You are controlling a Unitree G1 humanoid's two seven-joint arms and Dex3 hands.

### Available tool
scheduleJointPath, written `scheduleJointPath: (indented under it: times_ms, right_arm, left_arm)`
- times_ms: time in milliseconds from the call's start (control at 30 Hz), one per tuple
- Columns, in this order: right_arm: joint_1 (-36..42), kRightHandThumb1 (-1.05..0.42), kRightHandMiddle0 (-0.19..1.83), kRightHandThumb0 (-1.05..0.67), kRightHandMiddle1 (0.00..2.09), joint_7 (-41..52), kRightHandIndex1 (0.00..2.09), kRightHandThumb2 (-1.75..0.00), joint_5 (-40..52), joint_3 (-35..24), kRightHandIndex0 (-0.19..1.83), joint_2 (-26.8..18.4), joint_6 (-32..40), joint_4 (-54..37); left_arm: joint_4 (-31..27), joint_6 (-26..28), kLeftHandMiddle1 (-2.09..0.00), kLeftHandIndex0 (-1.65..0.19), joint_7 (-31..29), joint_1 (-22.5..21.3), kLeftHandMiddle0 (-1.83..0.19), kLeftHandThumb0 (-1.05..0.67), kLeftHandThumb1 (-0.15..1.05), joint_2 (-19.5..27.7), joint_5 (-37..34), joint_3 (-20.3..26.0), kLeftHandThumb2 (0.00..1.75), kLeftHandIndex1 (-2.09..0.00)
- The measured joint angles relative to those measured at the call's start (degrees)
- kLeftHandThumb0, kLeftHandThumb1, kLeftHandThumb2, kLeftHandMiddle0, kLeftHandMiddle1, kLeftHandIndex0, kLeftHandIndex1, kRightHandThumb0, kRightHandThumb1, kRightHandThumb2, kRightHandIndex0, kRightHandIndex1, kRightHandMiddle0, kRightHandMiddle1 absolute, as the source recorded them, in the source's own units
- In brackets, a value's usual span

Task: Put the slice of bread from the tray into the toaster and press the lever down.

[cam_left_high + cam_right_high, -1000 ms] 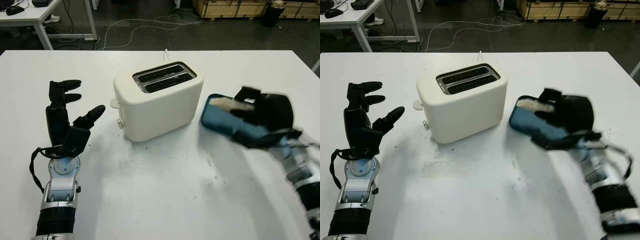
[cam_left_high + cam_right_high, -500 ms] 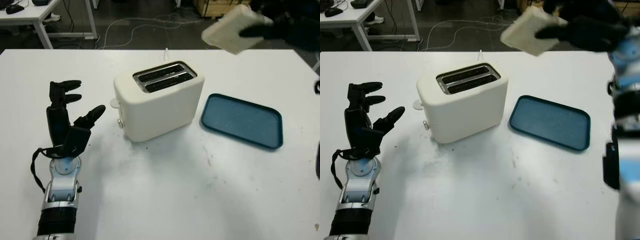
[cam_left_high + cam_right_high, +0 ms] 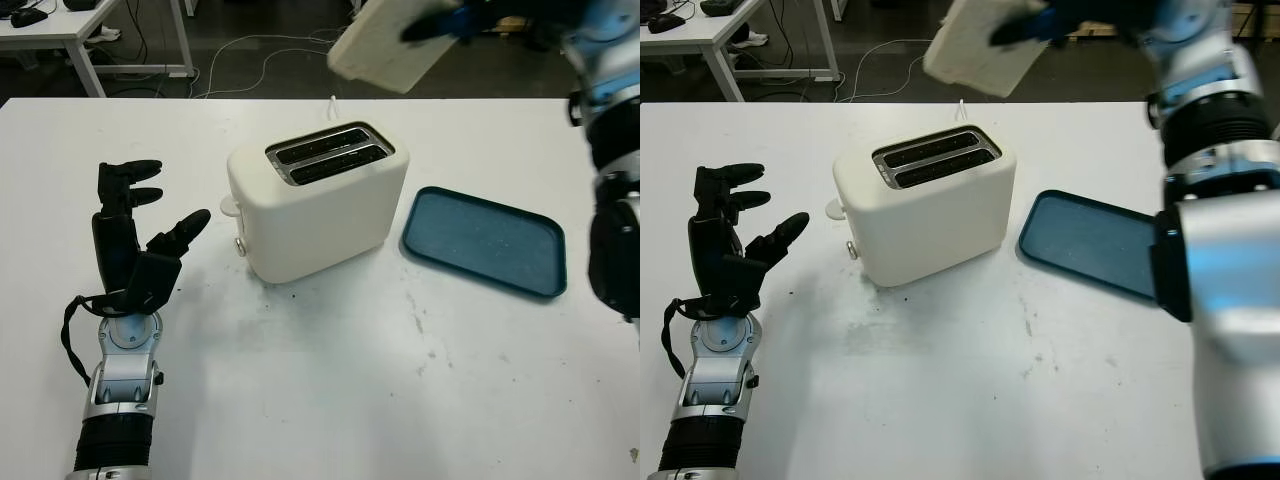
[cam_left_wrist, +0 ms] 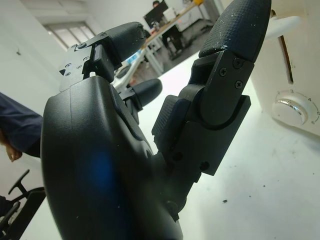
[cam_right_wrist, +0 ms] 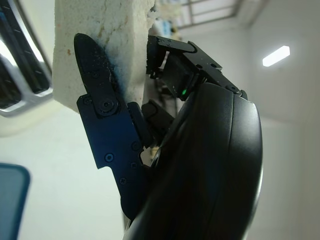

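Up above the white table (image 3: pixel 330 400), the right hand (image 3: pixel 470 15) grips the slice of bread (image 3: pixel 385 42) and holds it in the air, higher than the toaster (image 3: pixel 318 200) and a little toward the far right of its top. In the right wrist view, one black finger (image 5: pixel 102 115) presses flat against the pale face of the slice while other fingers close on its opposite side, so the bread is pinched between them; the toaster's two slots (image 5: pixel 20 60) appear beside it. The slice is tilted, with one corner lower, and it touches nothing but the hand. Both slots (image 3: pixel 325 155) on top of the toaster are dark and open to view. The toaster stands near the middle of the table, with its lever (image 3: pixel 229 207) and a round knob (image 3: pixel 241 246) on the end that faces the left hand. Just to the right of the toaster lies the blue tray (image 3: pixel 485 240), flat on the table. The left hand (image 3: pixel 135 235) is open and stands upright near the table's left side, apart from the toaster, holding nothing. A white cord (image 3: pixel 332 104) runs off the far edge of the table behind the toaster.
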Motion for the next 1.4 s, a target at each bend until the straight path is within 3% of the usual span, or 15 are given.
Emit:
scheduleJointPath:
  times_ms: [567,1033,1400]
  right_arm:
    - [0.0,-0.92,0.87,-0.65,1.75,-2.4,1.75,-0.27,-7.1,5.9,1.06,4.8,0.6,2.5]
    - [0.0,-0.92,0.98,-0.61,1.75,0.9,1.75,-0.23,-5.8,4.4,1.12,4.8,0.6,2.6]
    - [0.0,-0.92,0.95,-0.64,1.75,5.7,1.75,-0.19,-3.9,1.9,1.12,4.6,0.7,2.6]
  left_arm:
    - [0.0,0.0,-1.45,-0.03,0.2,0.0,-0.05,-1.0,0.84,0.0,0.0,0.0,0.0,-1.33]
    - [0.0,0.0,-1.45,-0.01,0.7,0.0,-0.04,-0.98,0.84,0.0,0.0,0.0,0.0,-1.33]
    - [0.0,0.0,-1.45,-0.02,1.0,0.0,-0.04,-0.99,0.83,0.0,0.0,0.0,0.0,-1.34]
